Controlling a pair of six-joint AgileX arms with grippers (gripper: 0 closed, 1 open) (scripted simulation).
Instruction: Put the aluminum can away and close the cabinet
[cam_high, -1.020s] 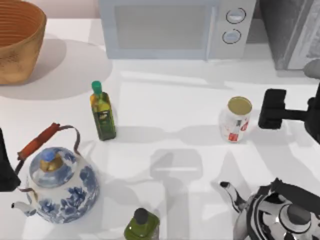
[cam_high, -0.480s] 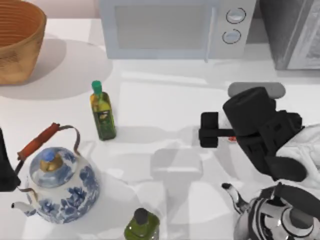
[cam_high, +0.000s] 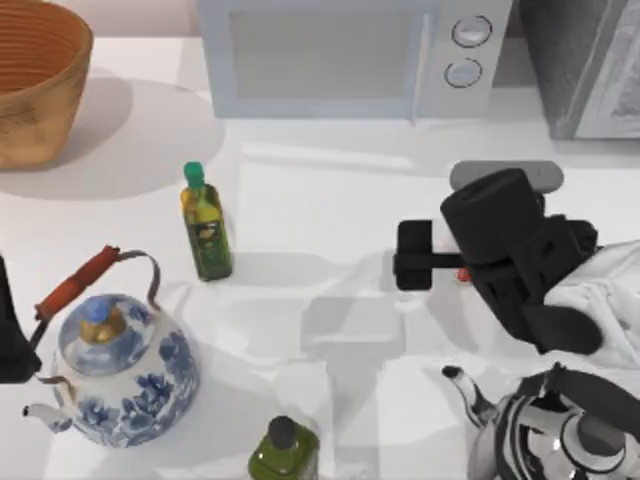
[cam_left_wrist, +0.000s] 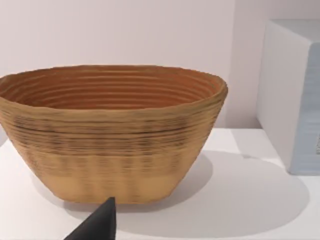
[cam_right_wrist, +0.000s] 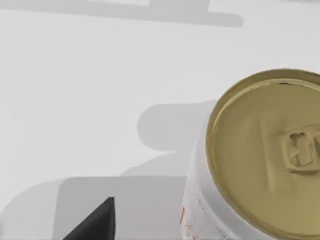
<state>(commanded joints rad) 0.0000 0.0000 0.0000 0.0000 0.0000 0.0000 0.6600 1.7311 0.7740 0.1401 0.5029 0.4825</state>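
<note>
Right wrist view looks straight down on the can (cam_right_wrist: 265, 165), upright on the white table (cam_right_wrist: 100, 75), its gold top with the pull tab facing the camera and a few red marks on its white side. 1 dark fingertip (cam_right_wrist: 92, 222) of that arm's pincer sits off to one side of the can, apart from it, nothing clamped that I can make out (whether the pincer is spread or closed, I cannot tell).

From the top view, the right gripper (cam_high: 415, 257) and its bulky black wrist hang over the spot where the can stands, right of the table's middle, and almost all of the can is covered; just a speck of red peeks out beside the arm. The cabinet (cam_high: 580, 65) is in the far right corner, dark speckled with a pale framed door panel, only partly in frame. Next to it on its left stands the white microwave (cam_high: 340, 55) with 2 round knobs.

Further out: a green-capped oil bottle (cam_high: 205, 228) left of centre, a blue-and-white teapot (cam_high: 125, 365) near the front left, a dark-capped bottle (cam_high: 283, 452) at the front edge, a shiny kettle (cam_high: 560, 425) front right, and a woven basket (cam_high: 35, 80) far left.

The left gripper (cam_high: 12, 330) is parked at the left edge; its wrist view faces the basket (cam_left_wrist: 110, 135).
</note>
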